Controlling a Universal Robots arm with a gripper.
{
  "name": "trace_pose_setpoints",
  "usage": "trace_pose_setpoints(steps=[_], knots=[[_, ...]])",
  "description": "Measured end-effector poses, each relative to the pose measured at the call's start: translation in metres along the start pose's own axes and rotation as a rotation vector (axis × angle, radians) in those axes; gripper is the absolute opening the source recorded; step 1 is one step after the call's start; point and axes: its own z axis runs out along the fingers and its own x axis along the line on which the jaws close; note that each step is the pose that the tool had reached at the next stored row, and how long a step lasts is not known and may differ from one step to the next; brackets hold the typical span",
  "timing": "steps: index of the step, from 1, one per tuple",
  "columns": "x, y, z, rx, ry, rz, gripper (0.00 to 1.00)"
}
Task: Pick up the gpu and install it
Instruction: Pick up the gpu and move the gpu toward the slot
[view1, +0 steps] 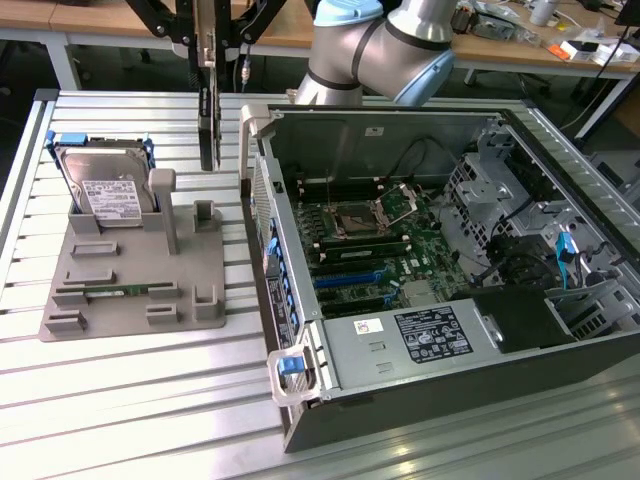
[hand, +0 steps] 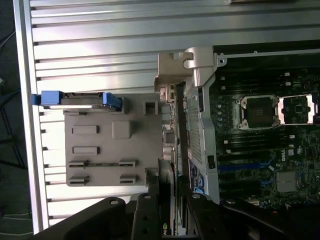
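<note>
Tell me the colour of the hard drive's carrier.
Blue carrier; exterior view shows it best.

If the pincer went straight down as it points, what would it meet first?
The pincer grips the gpu, whose lower edge leads. It would likely meet the slatted table between the grey holder and the computer case; depth is unclear, so possibly the case's rim.

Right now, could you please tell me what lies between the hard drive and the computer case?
The exterior view shows the grey holder's upright posts and the gpu hanging there.
</note>
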Motion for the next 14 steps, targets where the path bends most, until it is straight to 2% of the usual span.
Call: trace_pose_setpoints(steps=[6,14], knots=[[-0.013,0.0007,0.0014,0.0001,0.0001,0.0,0.26],[-0.025,0.0015,0.0021,0.0001,0.0001,0.0,0.26]])
